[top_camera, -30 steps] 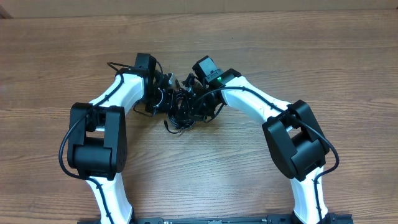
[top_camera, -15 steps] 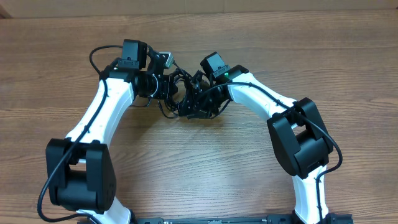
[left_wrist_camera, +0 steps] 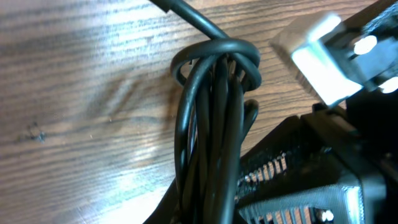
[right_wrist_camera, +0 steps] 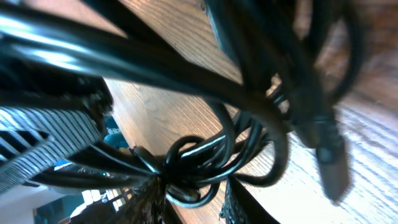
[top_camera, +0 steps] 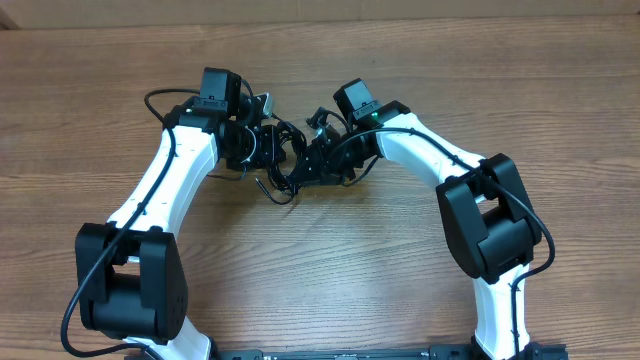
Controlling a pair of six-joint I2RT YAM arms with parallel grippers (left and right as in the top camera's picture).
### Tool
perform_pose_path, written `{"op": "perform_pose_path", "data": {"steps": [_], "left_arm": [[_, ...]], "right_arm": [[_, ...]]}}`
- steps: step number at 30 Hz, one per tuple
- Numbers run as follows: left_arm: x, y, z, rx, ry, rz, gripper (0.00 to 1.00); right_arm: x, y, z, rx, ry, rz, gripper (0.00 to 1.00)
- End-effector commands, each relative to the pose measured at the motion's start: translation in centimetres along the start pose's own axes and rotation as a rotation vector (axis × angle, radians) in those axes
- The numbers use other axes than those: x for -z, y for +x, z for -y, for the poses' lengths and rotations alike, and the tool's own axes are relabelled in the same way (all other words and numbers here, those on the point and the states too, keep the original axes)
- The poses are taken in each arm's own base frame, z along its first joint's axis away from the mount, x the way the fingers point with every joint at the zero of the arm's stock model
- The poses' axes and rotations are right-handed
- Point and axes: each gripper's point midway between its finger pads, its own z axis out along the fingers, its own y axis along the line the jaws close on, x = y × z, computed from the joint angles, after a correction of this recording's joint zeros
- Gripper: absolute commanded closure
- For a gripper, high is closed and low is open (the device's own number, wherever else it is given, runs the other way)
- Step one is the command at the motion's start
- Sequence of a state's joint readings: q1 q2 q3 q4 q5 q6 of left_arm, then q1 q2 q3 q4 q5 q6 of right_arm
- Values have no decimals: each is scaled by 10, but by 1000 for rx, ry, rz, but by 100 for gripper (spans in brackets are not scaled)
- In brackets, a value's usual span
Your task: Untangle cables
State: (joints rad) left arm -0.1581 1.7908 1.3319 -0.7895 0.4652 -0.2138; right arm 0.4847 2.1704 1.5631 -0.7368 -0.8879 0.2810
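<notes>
The cables are a black tangle above the wooden table, stretched between my two grippers. My left gripper sits at the tangle's left side. In the left wrist view it is shut on a bundle of cables, which runs up to a knot. A white part of my right arm shows beside it. My right gripper is at the tangle's right side. In the right wrist view its fingers close on a knot of cable loops. A black plug end dangles to the right.
Bare wooden table lies all round the tangle. The white arms bend in from both sides, with their black elbow housings nearest the front edge. A pale part of the left gripper sticks out at its top.
The left arm swung outward and its gripper moved up, drawing the cables with it. The right gripper shifted slightly up and right, and its jaws eased a little wider.
</notes>
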Motion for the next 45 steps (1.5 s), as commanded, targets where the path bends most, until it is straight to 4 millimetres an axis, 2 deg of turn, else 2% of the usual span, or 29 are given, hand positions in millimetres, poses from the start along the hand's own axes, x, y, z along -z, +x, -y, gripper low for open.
{"op": "perform_pose_path", "data": {"steps": [1, 3, 5, 11, 15, 18, 24, 26, 30, 32, 37, 42, 43, 45], "left_arm": [[9, -1, 16, 76, 43, 11, 95], [9, 0, 17, 100, 49, 5, 96], [10, 1, 21, 109, 74, -1, 96], [10, -3, 23, 85, 82, 14, 96], [7, -10, 26, -8, 107, 38, 96], [1, -10, 39, -84, 205, 22, 96], [-13, 2, 50, -20, 375, -75, 96], [-18, 5, 45, 35, 368, -101, 96], [-32, 8, 16, 120, 211, -118, 96], [-36, 10, 8, 138, 171, -125, 96], [-58, 18, -5, 192, 150, -175, 96], [-83, 25, -19, 225, 141, -220, 96], [-86, 26, -23, 227, 127, -224, 95], [-87, 27, -26, 231, 115, -226, 87]], "right_arm": [[2, -4, 3, 31, 11, 14, 76], [2, -5, 9, 29, 43, 24, 88], [2, -6, 10, 28, 49, 26, 91], [-3, 4, 8, 31, 56, -10, 80], [-8, 13, 8, 84, 73, -42, 80], [-13, 17, 4, 108, 72, -53, 80], [-15, 13, 4, 135, 82, -38, 76], [-15, 10, 8, 136, 108, -28, 73], [-12, 6, 24, 130, 199, -7, 73], [-11, 6, 26, 128, 212, -5, 72], [-17, 8, 27, 132, 247, -6, 72], [-22, 8, 39, 134, 374, 10, 72], [-21, 8, 42, 129, 399, 16, 72], [-20, 7, 46, 119, 428, 26, 72]]}}
